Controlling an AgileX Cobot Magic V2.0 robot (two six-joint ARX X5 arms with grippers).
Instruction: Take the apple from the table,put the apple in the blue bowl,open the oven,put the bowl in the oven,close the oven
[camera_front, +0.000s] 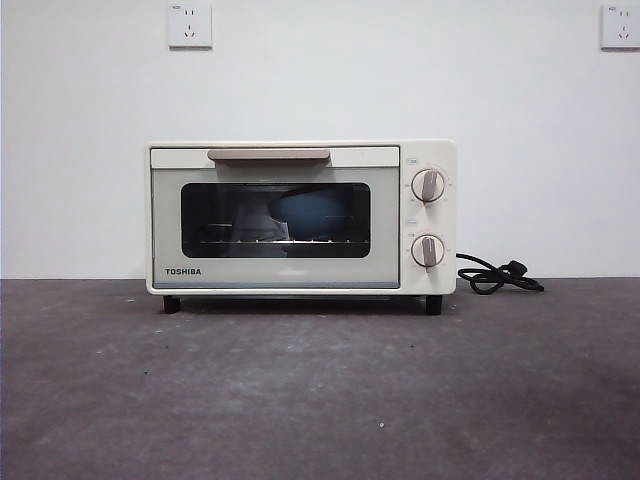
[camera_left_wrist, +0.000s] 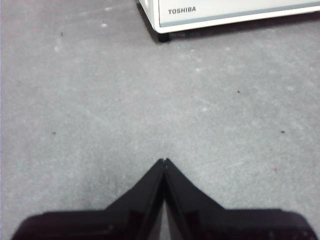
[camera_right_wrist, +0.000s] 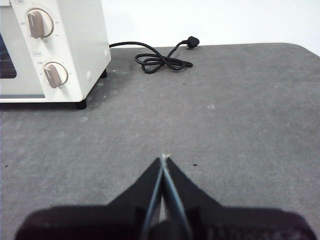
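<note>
Oven (camera_front: 300, 218) is sitting closed on the table (camera_front: 320, 390), boxy cream-white shell, rounded corners, short black feet. Dark glass door is showing the blue bowl (camera_front: 308, 215) inside, resting on the wire rack; smooth rounded side, glare smearing part of it. Apple isn't showing through the glass (can't tell if it's in the bowl). Beige bar handle (camera_front: 268, 155) is running flat along the door top. Two round knobs (camera_front: 428, 186) with beige pointers are stacking vertically on the panel beside the door. Black cord (camera_front: 497, 275) is lying in a loose coil on the table just beside the knob side of the oven, plug end out.

Table is reading matte grey-brown, speckled, faint pale scuffs.

Left gripper (camera_left_wrist: 164, 161) is hanging over bare table near the oven's front corner with the TOSHIBA mark, jaws pressed together to a point, holding nothing. Right gripper (camera_right_wrist: 164, 158) is hanging over table off the knob end, black wedge jaws likewise closed tip to tip, empty.
</note>
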